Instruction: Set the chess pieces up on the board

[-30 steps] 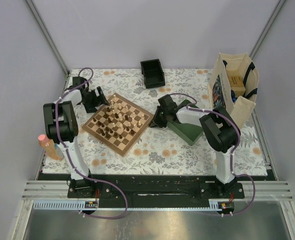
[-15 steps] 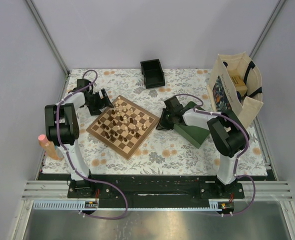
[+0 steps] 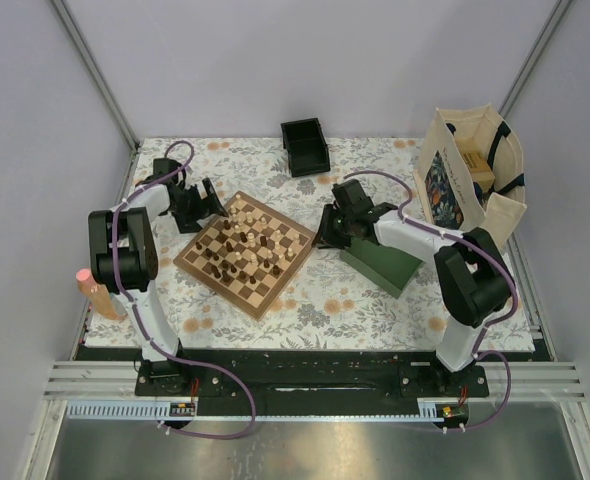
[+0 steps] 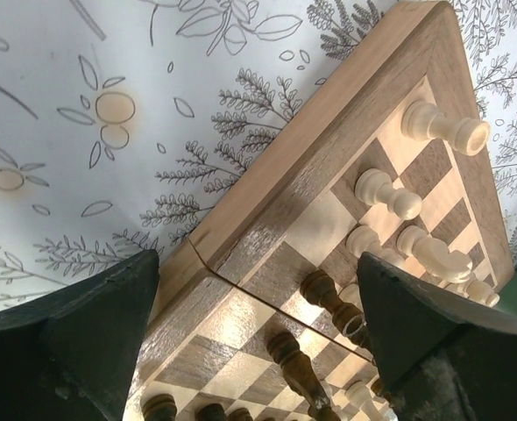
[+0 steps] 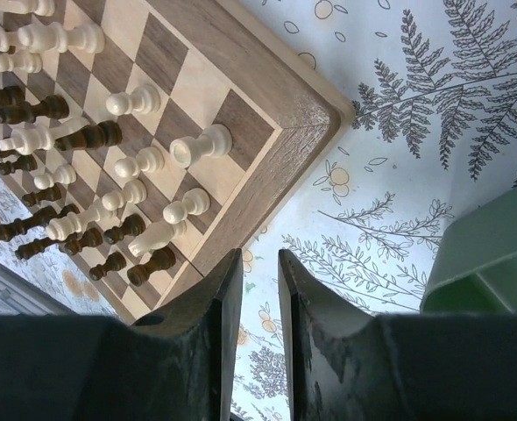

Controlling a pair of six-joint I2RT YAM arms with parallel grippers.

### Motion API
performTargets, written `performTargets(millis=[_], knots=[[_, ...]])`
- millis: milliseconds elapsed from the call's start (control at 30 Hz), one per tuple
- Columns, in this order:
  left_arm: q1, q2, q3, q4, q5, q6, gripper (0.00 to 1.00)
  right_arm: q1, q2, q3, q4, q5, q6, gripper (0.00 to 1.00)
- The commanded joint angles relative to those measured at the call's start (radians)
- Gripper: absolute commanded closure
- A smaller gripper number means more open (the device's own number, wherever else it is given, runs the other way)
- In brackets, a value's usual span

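I count one board [image 3: 243, 250], lying flat on the table [image 3: 375, 310] left of centre. Around it I see one green tray [image 3: 385, 262], one black box [image 3: 305, 147], one bag [image 3: 475, 190] and one pink bottle [image 3: 97, 292]. The pieces [image 3: 240, 245] are too small overhead for a full count. Pale and dark ones stand mixed across the middle squares, with some near the edges.

The board is square, so it has no long axis. It sits turned like a diamond, with one corner pointing away from the arms, one toward them, and one to each side.

The left fingers [image 4: 92, 342] stand wide apart and hold nothing. They are at the board's far-left border, about midway along it, and in the wrist view the border shows between them (I cannot tell whether they touch the wood).

The right fingers [image 5: 197, 351] are nearly together, with only a slim gap that shows bare table and nothing gripped. They hang just off the board's right corner, between the board and the tray.
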Motion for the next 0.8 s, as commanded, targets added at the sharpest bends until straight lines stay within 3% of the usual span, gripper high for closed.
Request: performTargets(millis=[0, 200, 333, 567, 667, 767], knots=[[0.027, -0.055, 0.038, -0.056, 0.003, -0.011, 0.01, -0.005, -0.065, 0.045, -0.037, 0.007, -0.047, 0.66], [0.06, -0.096, 0.04, -0.057, -0.029, -0.017, 0.01, -0.005, -0.095, 0.067, -0.08, 0.019, -0.086, 0.55], [0.064, -0.176, 0.04, -0.055, -0.083, -0.017, 0.01, -0.005, -0.114, 0.099, -0.12, 0.042, -0.108, 0.41], [0.077, -0.341, 0.046, -0.044, -0.088, 0.022, 0.01, -0.005, -0.146, 0.231, -0.235, 0.175, -0.191, 0.02], [0.077, -0.451, -0.007, 0.008, -0.069, 0.013, 0.01, -0.006, -0.183, 0.269, -0.235, 0.255, -0.156, 0.01], [0.076, -0.591, -0.093, 0.078, -0.072, 0.004, 0.01, -0.023, -0.213, 0.243, -0.177, 0.214, -0.119, 0.0]])
